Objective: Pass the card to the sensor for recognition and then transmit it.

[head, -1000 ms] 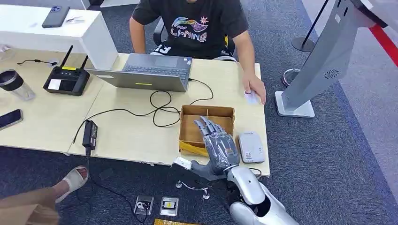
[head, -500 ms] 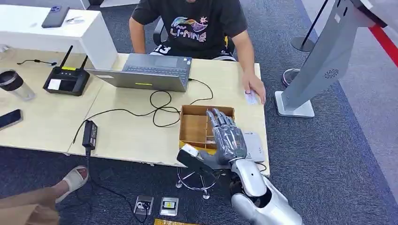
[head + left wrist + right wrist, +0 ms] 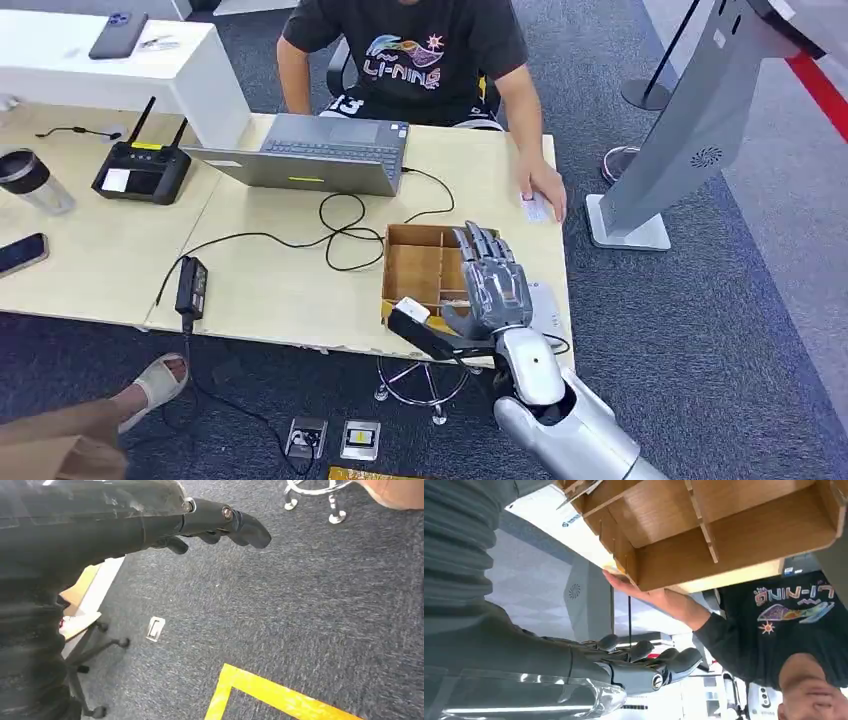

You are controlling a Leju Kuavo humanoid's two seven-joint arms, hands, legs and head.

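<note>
Card [image 3: 536, 207] on desk far from right hand [image 3: 492, 285] (fingers apart, nothing held) over box [image 3: 415, 270]

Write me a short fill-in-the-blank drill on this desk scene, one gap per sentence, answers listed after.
1. The robot's right hand hangs over the wooden ____ with compartments.
2. The white card reader lies on the table just beyond the box, on its ____ side in the head view.
3. The person's hand rests on a small ____ at the table's edge.

Missing words: box; right; card
</note>
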